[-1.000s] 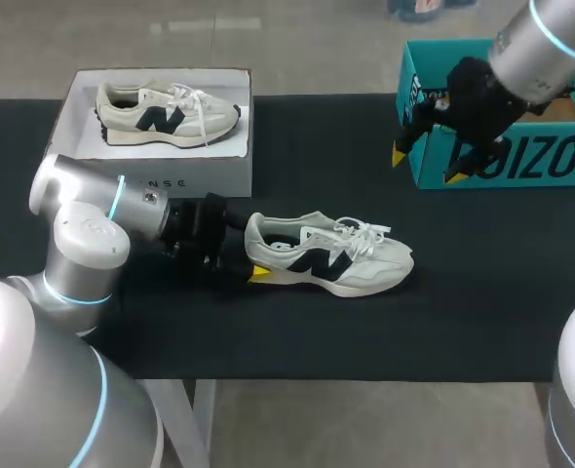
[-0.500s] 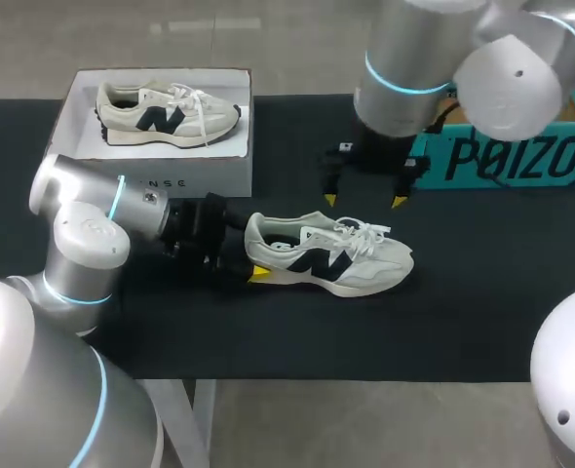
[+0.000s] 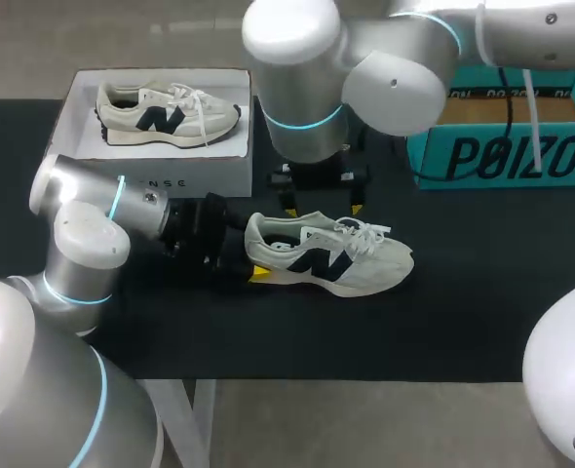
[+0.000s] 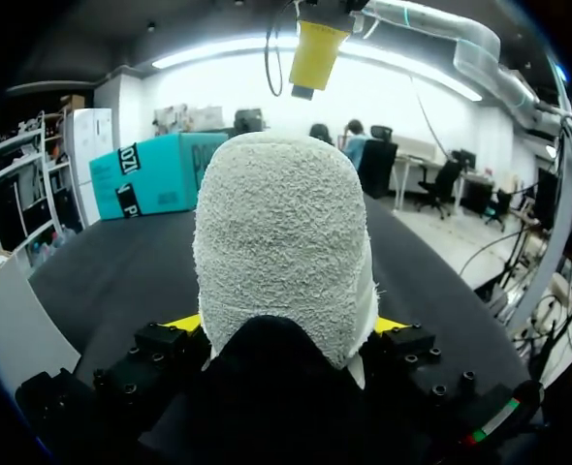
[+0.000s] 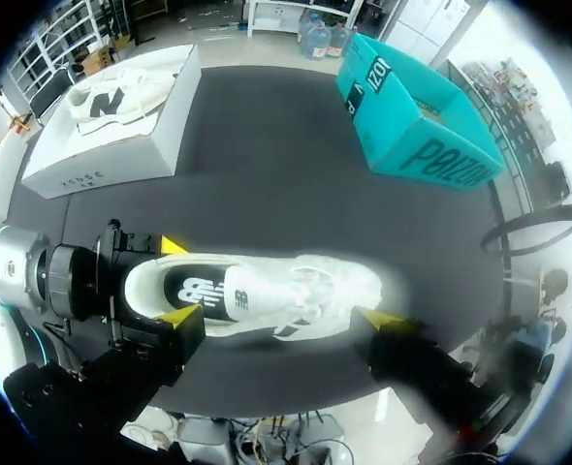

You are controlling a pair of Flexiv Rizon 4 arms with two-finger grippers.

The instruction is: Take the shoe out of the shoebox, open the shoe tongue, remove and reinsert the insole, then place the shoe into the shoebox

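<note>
A cream sneaker with a dark logo [image 3: 328,256] lies on its sole on the black table [image 3: 463,292], toe to the right. My left gripper [image 3: 252,257] comes in low from the left and is shut on the sneaker's heel [image 4: 284,242], one yellow tip on each side. My right gripper [image 3: 323,207] hangs open just above the sneaker's rear half, touching nothing. Looking down from the right wrist, the sneaker [image 5: 267,289] lies under the right gripper [image 5: 276,318], whose tips stand apart along the shoe's length. One right fingertip [image 4: 315,53] shows above the heel in the left wrist view.
A white shoebox [image 3: 151,181] holding a second cream sneaker [image 3: 166,112] stands at the back left. An open teal box [image 3: 507,151] stands at the back right. The right arm's thick body reaches across the table's back middle.
My right arm has swung left from in front of the teal box and now hovers over the sneaker, still open. The left gripper and the sneaker have not moved.
</note>
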